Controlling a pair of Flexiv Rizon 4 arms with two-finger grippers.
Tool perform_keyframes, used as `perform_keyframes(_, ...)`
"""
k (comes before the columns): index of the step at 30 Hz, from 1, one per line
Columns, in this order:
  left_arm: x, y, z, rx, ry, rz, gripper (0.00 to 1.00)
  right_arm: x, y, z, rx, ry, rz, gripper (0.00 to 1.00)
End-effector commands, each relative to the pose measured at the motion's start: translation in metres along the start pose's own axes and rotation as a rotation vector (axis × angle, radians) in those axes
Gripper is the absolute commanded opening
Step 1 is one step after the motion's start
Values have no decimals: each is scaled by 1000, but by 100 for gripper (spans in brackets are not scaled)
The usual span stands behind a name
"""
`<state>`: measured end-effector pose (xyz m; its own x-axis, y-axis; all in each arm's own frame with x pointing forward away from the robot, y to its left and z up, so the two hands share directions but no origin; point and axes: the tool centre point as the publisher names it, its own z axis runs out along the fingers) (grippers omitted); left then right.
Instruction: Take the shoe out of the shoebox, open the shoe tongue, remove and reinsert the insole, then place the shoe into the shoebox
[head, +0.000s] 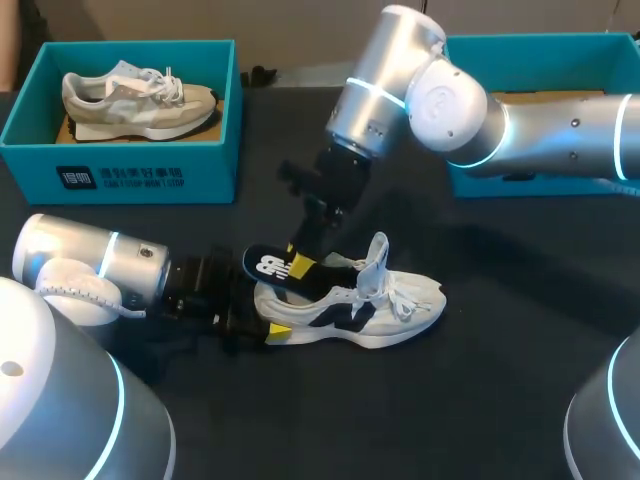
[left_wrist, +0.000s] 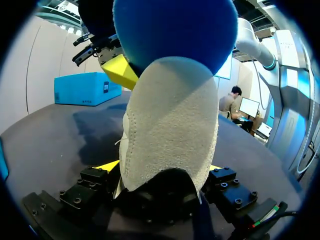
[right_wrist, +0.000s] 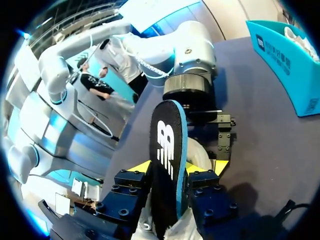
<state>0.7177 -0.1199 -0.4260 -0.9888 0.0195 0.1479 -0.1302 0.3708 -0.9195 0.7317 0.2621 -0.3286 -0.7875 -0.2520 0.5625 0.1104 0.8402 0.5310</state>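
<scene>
Looking at the middle of the head view, you have the white shoe (head: 360, 310) lying on the black table (head: 500, 400), sole down, toe pointing to the right of the frame. Its tongue (head: 377, 256) stands up and the laces (head: 403, 293) hang loose over the front.

Your left gripper (head: 272, 324) comes in from the lower left and pinches the heel of the shoe. In the left wrist view the heel (left_wrist: 170, 125) fills the gap between the fingers, with a yellow tip (left_wrist: 107, 165) pressed against each side.

Your right gripper (head: 300, 264) comes down from the upper right and is part open around the insole (head: 270, 264). The insole is black with a white logo. It slants out of the shoe opening, its heel end raised toward the left of the frame above the left gripper. In the right wrist view the insole (right_wrist: 167, 140) stands on edge between the two yellow fingertips (right_wrist: 140, 167), which are not yet closed on it, and the white shoe (right_wrist: 201, 156) shows just beyond it. From the left wrist view you see the insole's blue underside (left_wrist: 175, 30) looming over the heel.

At the upper left of the head view sits the blue shoebox (head: 140, 165), well apart from the white shoe, with a beige shoe (head: 140, 102) lying in it. A second blue box (head: 540, 50) sits at the upper right, partly behind the right arm.
</scene>
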Motion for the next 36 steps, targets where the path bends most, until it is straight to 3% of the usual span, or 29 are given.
perform_keyframes(1,-1,2,2,-2,0,0,0,2,1,2,0,10,6,37)
perform_keyframes(18,-1,2,2,-2,0,0,0,-1,0,8,11,111,17,31)
perform_keyframes(21,-1,2,2,-2,0,0,0,-1,-1,11,10,120,21,26)
perform_keyframes(25,-1,2,2,-2,0,0,0,-2,-1,13,4,126,23,0)
perform_keyframes(32,-1,2,2,-2,0,0,0,1,0,7,3,114,30,0)
perform_keyframes(36,-1,2,2,-2,0,0,0,6,7,-4,-44,56,17,0)
